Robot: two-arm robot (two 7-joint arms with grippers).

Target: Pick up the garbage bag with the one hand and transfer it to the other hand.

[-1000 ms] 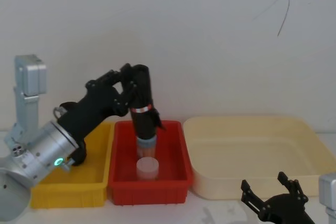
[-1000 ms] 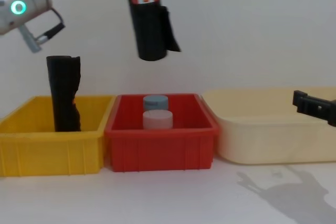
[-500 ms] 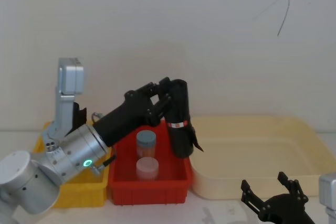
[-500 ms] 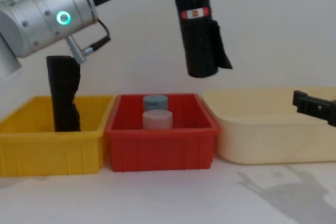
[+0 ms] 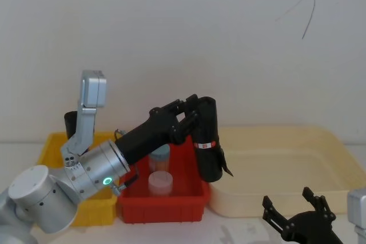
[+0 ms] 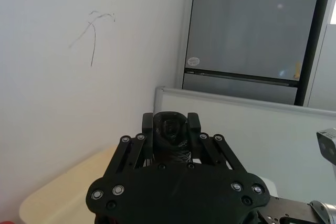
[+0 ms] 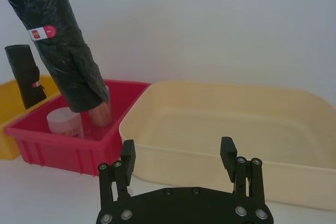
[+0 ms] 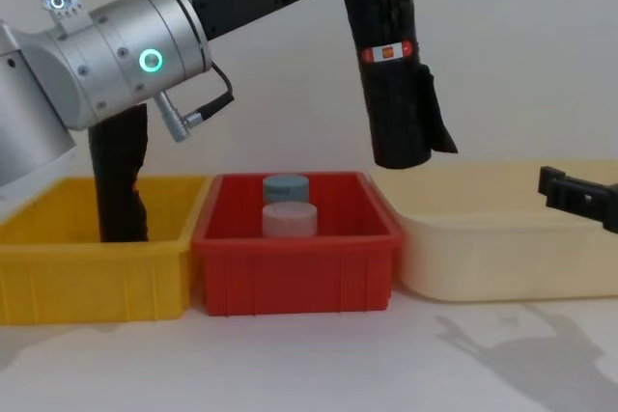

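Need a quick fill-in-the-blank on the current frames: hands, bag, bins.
1. The left hand is ____ on the upper end of the garbage bag, which hangs in the air.
2. The red bin holds ____ jars.
3. The right hand sits low in front of the cream tub with its fingers ____.

Missing words: shut; two; open.
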